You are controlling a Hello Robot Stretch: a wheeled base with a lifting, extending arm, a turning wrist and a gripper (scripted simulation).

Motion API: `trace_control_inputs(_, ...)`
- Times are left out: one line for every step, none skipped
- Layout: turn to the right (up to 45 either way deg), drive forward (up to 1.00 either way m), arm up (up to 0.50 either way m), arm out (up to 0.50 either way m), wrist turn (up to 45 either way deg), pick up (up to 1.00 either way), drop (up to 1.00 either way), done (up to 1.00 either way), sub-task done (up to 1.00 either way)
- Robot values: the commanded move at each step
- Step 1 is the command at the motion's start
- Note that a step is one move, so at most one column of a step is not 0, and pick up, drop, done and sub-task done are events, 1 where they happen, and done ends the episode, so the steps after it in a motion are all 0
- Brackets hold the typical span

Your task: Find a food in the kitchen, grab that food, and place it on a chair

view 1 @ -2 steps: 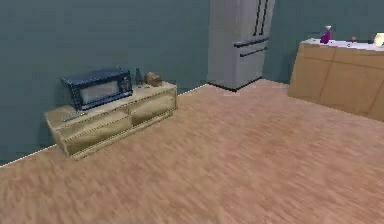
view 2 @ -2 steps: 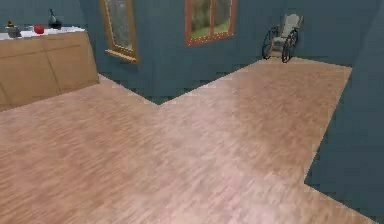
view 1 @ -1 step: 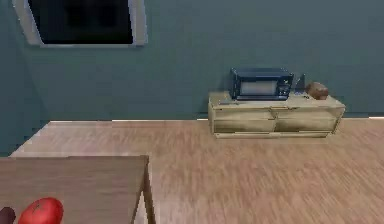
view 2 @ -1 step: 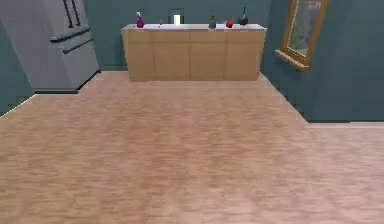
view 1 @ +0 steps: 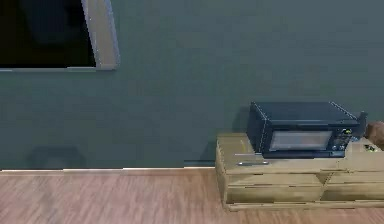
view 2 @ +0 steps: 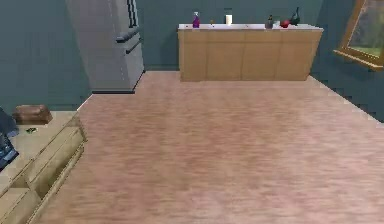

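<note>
What my fingers are doing I cannot tell. The likeliest food, by my guess, is the small red round thing (view 2: 285, 22) on the wooden counter (view 2: 250, 52) at the arm side view's upper middle, beside a dark bottle (view 2: 295, 16). A brown block (view 2: 33, 114) at left, on the low cabinet (view 2: 50, 150), may be food too. I could mistake a bottle for food, everything there being so small. Turning carelessly could also clip that cabinet or the microwave (view 1: 303, 128) at the forward view's lower right. No writing is legible.
</note>
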Motion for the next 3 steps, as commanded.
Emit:
trace_control_inputs(-45.0,0.00,0.00,0.00,0.0,0.00,0.00,0.00,0.00)
trace_control_inputs(0.0,0.20,0.00,0.00,0.0,0.00,0.00,0.00,0.00)
trace_control_inputs(-42.0,0.00,0.00,0.00,0.0,0.00,0.00,0.00,0.00)
